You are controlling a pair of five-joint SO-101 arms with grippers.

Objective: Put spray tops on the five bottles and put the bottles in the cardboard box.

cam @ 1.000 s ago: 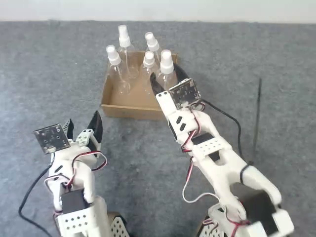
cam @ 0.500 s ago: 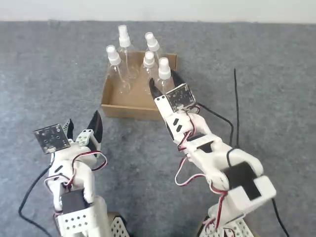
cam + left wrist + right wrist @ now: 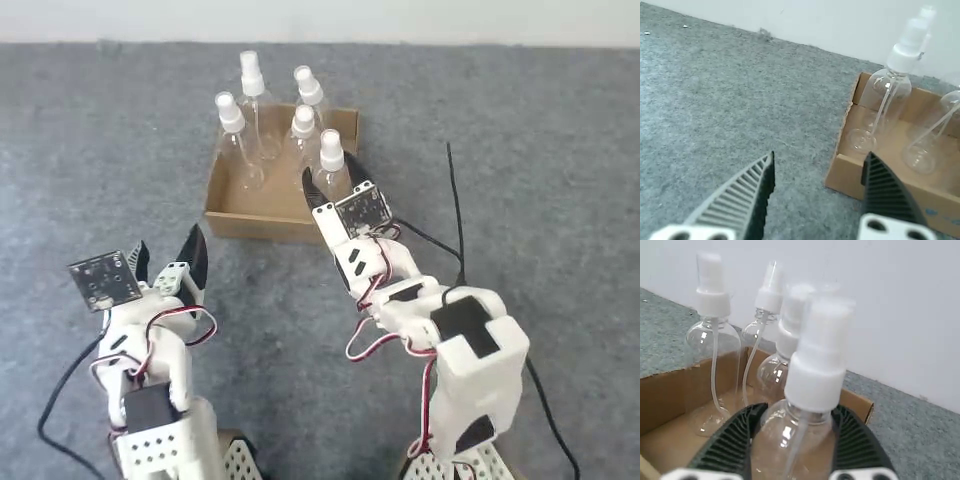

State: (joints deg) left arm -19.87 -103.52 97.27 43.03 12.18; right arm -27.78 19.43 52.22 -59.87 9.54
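Jaws on your right gripper [image 3: 330, 176] are closed onto the clear body of a bottle [image 3: 331, 158]. One black ribbed finger [image 3: 730, 440] presses in from each side, just below the white spray top [image 3: 815, 365]. That bottle stands upright at the near right corner of the cardboard box [image 3: 262, 223]. You cannot tell whether its base rests on the box floor — the gripper hides it.

Four more bottles [image 3: 253, 105] stand upright in the box, to the left of the held one and beyond it. Each is clear, carries a white spray top and has a thin tube running down inside. Two are toward the far wall of the box and two nearer the middle.

Your left gripper [image 3: 168, 250] hangs over the grey carpet [image 3: 90, 150], near and left of the box and well apart from it. Its jaws are spread wide with nothing between them — its wrist view shows carpet in the gap, with the box's near left corner [image 3: 845, 175] farther off. A thin black cable [image 3: 458, 215] shows just to the right of your right arm.
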